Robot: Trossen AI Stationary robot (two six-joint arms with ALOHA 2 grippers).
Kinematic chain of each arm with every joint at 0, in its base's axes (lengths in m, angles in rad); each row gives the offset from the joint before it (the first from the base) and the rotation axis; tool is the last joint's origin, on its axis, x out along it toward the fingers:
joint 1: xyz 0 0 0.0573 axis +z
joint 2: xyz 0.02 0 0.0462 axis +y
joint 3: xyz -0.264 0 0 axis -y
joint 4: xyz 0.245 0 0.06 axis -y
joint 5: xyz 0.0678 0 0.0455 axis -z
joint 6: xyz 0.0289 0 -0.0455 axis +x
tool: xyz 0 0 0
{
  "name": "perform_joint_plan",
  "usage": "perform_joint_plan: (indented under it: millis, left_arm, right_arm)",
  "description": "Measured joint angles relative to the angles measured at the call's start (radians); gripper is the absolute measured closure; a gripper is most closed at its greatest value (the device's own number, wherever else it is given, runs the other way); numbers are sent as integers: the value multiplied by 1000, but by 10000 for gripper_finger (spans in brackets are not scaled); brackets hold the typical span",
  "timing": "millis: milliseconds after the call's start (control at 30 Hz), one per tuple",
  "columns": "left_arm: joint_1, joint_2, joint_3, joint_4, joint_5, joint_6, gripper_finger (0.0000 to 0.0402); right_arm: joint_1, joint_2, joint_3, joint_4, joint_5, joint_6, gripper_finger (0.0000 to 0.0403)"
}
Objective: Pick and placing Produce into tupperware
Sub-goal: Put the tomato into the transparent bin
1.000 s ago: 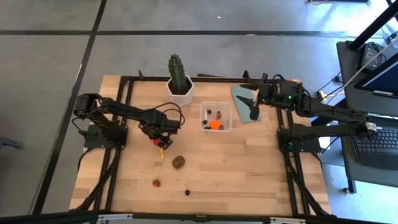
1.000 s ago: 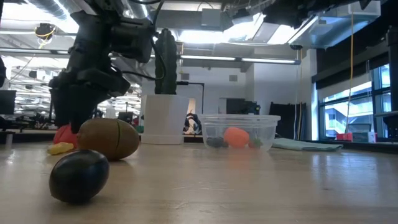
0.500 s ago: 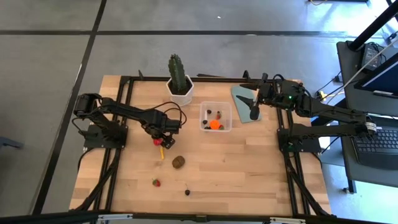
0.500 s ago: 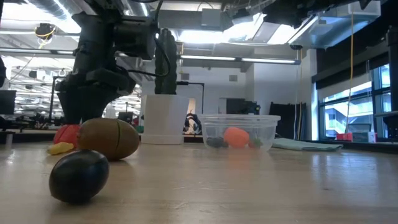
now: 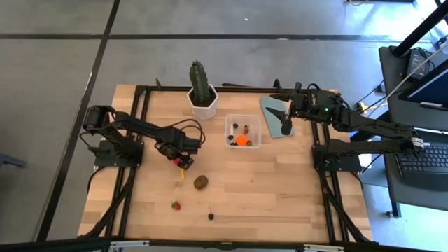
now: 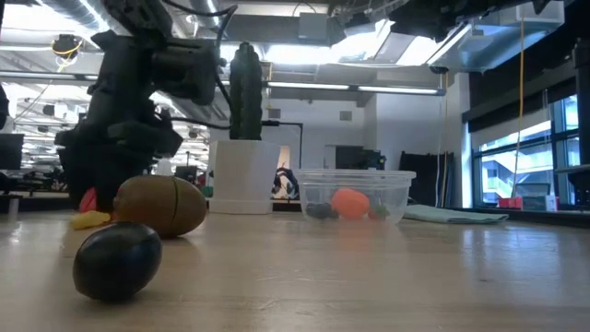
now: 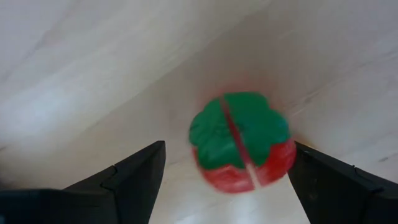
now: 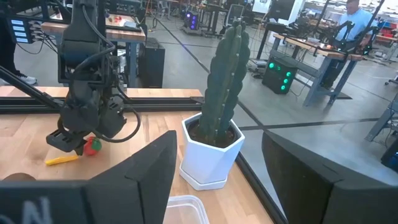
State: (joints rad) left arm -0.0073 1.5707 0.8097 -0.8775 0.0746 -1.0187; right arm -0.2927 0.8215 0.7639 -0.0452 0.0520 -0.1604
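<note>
High view, stock as I read it: small square clear plastic tupperware mid-table already holds the orange toy ball and a few dark berries, while a brown oval toy fruit, thin yellow-orange stick, a second strawberry and one dark berry lie loose on the wooden table. I have the left gripper down over a red toy strawberry with green cap, fingers spread wide either side, gripping nothing yet. Right gripper waits open and empty over the flat blue-grey cloth; by my count five pieces are left.
</note>
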Motion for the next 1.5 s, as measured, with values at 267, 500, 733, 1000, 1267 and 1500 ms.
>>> perform_joint_plan:
  millis: [267,500,733,1000,1267,1500]
  left_arm:
    - [-1,0,-21,101,-5,0,85]
    - [-1,0,-21,142,-8,0,85]
    - [-1,0,-21,139,-12,0,85]
    - [-1,0,-21,128,-5,0,98]
    - [-1,0,-21,128,-4,-1,140]
    - [-1,0,-21,128,-3,-2,181]
  right_arm:
    - [0,0,0,0,0,-2,164]
    - [0,0,0,0,0,-2,164]
    - [0,0,0,0,0,-2,164]
    - [0,0,0,0,0,-1,164]
    - [0,0,0,0,0,-1,164]
    - [0,0,0,0,0,-1,164]
